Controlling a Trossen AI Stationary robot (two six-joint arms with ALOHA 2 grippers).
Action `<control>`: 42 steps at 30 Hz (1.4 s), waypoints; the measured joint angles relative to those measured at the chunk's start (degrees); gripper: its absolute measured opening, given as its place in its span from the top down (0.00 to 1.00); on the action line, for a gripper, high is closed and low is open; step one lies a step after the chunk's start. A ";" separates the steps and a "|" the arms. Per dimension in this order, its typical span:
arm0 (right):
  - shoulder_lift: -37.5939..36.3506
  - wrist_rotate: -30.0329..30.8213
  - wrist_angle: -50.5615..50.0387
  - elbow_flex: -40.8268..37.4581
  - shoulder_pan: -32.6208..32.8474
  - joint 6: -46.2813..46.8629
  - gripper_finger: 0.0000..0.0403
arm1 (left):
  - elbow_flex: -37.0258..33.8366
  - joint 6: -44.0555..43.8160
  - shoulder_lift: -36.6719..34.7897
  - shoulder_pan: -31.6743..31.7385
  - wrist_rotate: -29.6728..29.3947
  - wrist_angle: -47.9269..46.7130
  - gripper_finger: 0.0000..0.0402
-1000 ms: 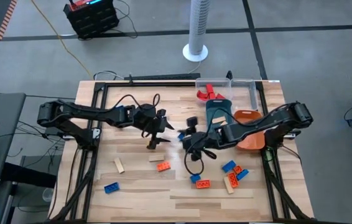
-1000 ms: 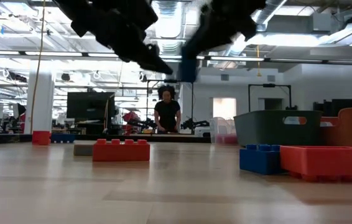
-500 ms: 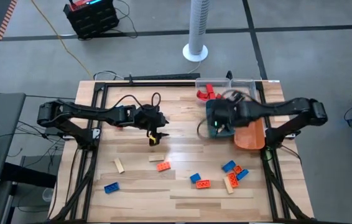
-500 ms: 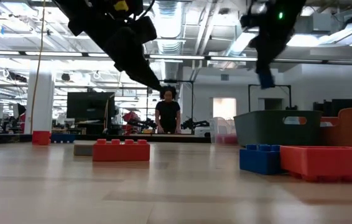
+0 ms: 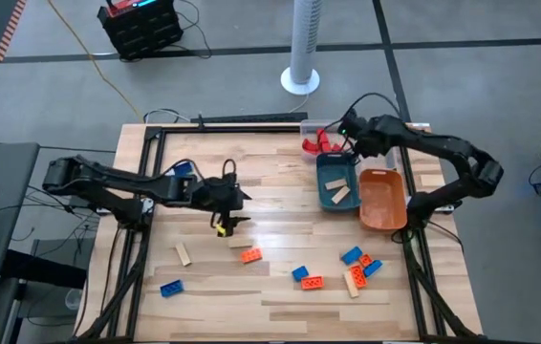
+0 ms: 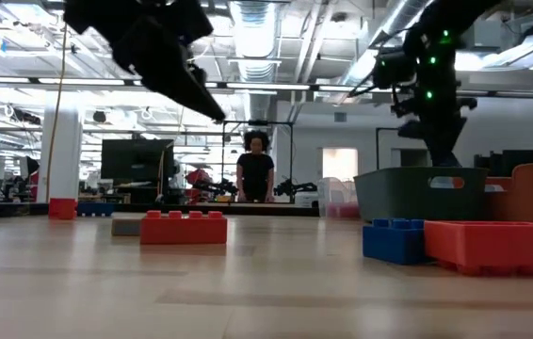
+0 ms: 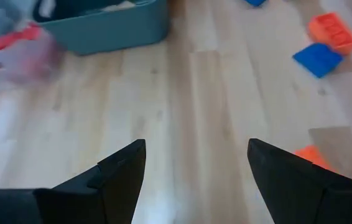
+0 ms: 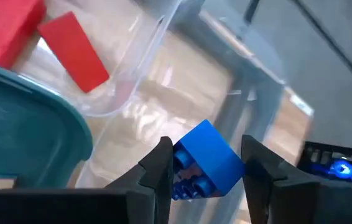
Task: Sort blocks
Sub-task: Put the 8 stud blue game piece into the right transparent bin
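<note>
Right end effector [image 8: 204, 163] clamped on blue block [image 8: 208, 157], above clear tray [image 5: 371, 134] at surface's far right corner, beside teal tray [image 5: 322, 182]. Red blocks [image 5: 314, 143] in clear tray. Left end effector [image 7: 194, 163] wide, empty, over bare mid-surface [image 5: 280, 201]. Loose orange block [image 5: 249, 254] and others near front edge.

Blue block [image 8: 206, 158] held aloft, other blocks [image 5: 311, 282] scattered on tabletop
</note>
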 joint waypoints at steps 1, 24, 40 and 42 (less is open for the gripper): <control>0.00 -1.71 1.83 -0.74 -1.27 -2.24 0.63 | -0.92 -0.07 -1.06 -0.38 -1.47 0.04 0.32; -16.50 -1.31 14.34 -2.62 15.06 -3.78 0.41 | -0.58 -11.98 2.14 28.68 -11.25 -31.98 0.32; -11.56 6.29 26.99 -2.79 35.08 -5.02 0.41 | 5.18 -2.87 11.79 44.76 -10.78 -39.60 0.32; -10.10 6.50 27.43 -2.79 35.52 -5.09 0.41 | 5.18 -1.85 13.19 46.26 -10.36 -39.83 0.32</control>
